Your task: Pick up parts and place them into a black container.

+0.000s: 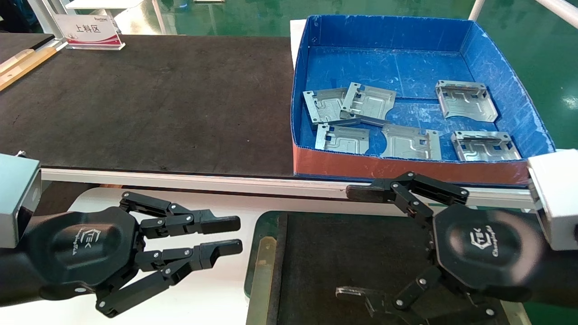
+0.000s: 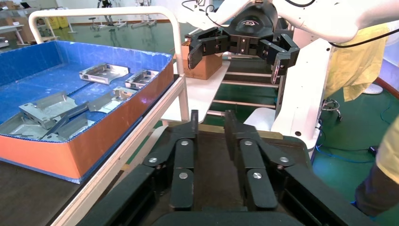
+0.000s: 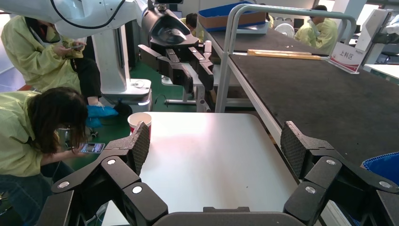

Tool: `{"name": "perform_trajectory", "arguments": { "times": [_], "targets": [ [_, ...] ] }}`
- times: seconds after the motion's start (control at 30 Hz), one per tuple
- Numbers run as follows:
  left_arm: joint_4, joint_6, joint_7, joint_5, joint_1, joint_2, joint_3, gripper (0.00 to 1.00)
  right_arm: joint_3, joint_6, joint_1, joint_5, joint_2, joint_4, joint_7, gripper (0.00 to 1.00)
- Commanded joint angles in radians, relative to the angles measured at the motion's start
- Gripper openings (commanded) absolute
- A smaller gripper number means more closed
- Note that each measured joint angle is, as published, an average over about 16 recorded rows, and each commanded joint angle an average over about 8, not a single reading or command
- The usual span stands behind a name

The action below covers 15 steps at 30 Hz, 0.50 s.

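Observation:
Several silver-grey stamped metal parts lie in the blue box (image 1: 519,90): two overlapping (image 1: 368,101), one at the back right (image 1: 465,100), three along the front (image 1: 412,142). They also show in the left wrist view (image 2: 47,110). The black container (image 1: 251,234), a shallow dark-green-rimmed tray, lies on the white table in front of the box. My right gripper (image 1: 352,243) hovers over the tray, wide open and empty (image 3: 217,146). My left gripper (image 1: 240,234) rests left of the tray, pointing at it, its jaws a little apart and empty (image 2: 210,120).
A long black mat (image 1: 158,104) covers the bench left of the blue box, with a sign (image 1: 90,31) at its far end. A white table (image 3: 202,155) holds the tray. A red paper cup (image 3: 139,120) and seated people (image 3: 28,141) are beyond it.

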Motion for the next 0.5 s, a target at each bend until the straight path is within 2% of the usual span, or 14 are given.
{"name": "perform_trajectory", "arguments": {
  "times": [0.03, 0.43, 0.47, 0.5],
  "targets": [
    [0.000, 0.000, 0.000, 0.000, 0.000, 0.000, 0.000, 0.00, 0.000, 0.000, 0.000, 0.000, 0.000, 0.000, 0.000, 1.00],
    [0.000, 0.000, 0.000, 0.000, 0.000, 0.000, 0.000, 0.00, 0.000, 0.000, 0.000, 0.000, 0.000, 0.000, 0.000, 1.00],
    [0.000, 0.000, 0.000, 0.000, 0.000, 0.000, 0.000, 0.03, 0.000, 0.000, 0.000, 0.000, 0.000, 0.000, 0.000, 1.00],
    [0.000, 0.000, 0.000, 0.000, 0.000, 0.000, 0.000, 0.16, 0.000, 0.000, 0.000, 0.000, 0.000, 0.000, 0.000, 1.00]
  ]
}}
